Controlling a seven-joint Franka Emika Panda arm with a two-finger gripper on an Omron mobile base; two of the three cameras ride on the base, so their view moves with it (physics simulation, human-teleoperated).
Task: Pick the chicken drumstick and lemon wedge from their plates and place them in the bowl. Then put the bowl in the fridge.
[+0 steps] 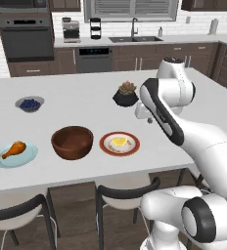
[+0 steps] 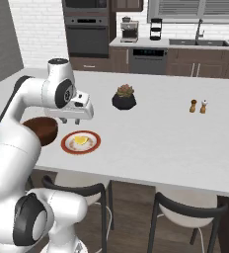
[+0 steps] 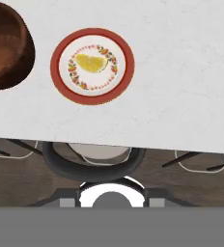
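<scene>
Two plates flank the wooden bowl (image 1: 72,141) near the island's front edge: chicken drumstick (image 1: 13,149) one side, lemon wedge (image 3: 90,63) other, short carries. Gripper (image 2: 70,120) hovers high over the wedge; whether its jaws are spread, I cannot tell.

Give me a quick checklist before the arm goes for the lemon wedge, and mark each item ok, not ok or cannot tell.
1. Lemon wedge lies on the red-rimmed plate: ok.
2. Bowl stands upright and bare inside, between the two plates: ok.
3. Drumstick lies on the blue plate, not in the bowl: ok.
4. Gripper hangs above the counter beside the wedge's plate, not over the wedge: not ok.
5. Jaws wide enough for the wedge: cannot tell.
6. Nothing stands between gripper and wedge; the plant pot sits further back: ok.
</scene>
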